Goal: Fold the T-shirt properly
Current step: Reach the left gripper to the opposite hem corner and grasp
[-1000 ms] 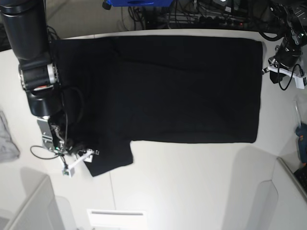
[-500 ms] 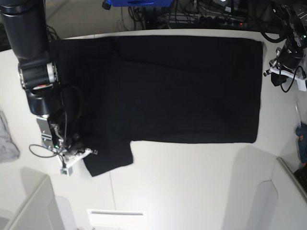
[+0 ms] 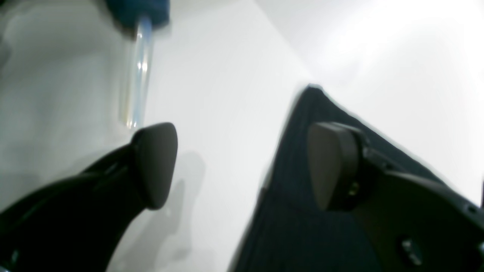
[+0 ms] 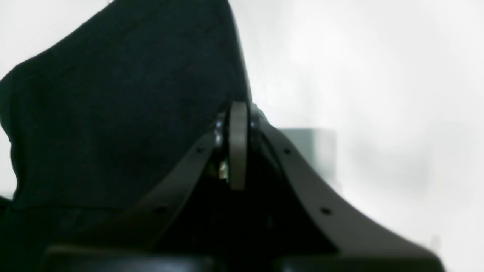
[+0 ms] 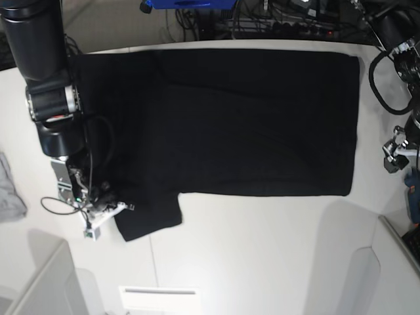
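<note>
White counter (image 5: 262, 249), black T-shirt (image 5: 256, 118) flat. Right pincer (image 4: 237, 143) clenched on sleeve at 8 o'clock; left pincer (image 3: 242, 166) released. Risk: thin pinch slips, sleeve drops.

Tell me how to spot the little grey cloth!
Find the white table with the big black T-shirt spread on it. Go to the table's far left edge, past the black robot arm: the grey cloth lies there, small, pale and crumpled.
</note>
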